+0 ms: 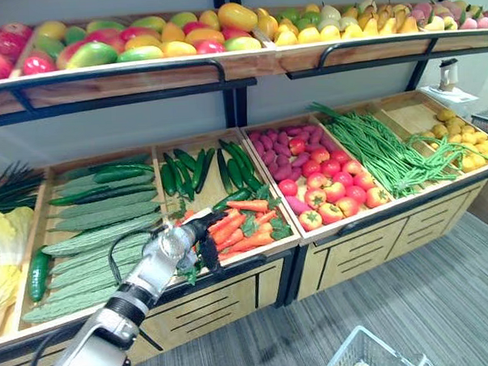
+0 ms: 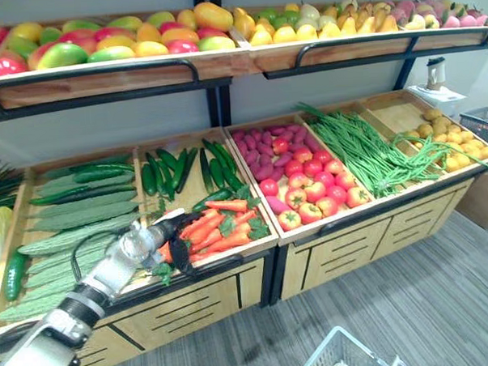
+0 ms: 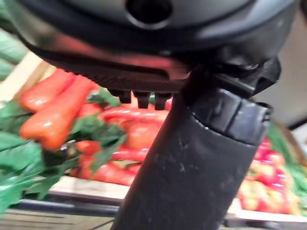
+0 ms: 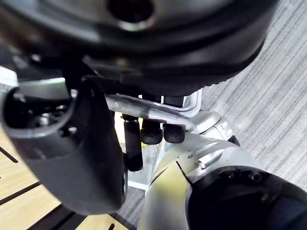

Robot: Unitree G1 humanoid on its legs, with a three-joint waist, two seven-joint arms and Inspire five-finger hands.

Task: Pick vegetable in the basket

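My left hand [image 1: 202,232] rests at the carrots [image 1: 244,225], closure indiscernible; my right hand [image 4: 151,135] curls round the handle of the basket [image 1: 373,356], holding it low to receive them.

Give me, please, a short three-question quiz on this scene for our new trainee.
1. Multiple choice: which produce lies right by the left hand? A mangoes; B carrots; C pears.
2. True or false: the tomatoes lie in a crate between the carrots and the green beans.
3. Fill in: in its wrist view, the right hand is curled round the handle of the ___.

Key: 1 B; 2 true; 3 basket.
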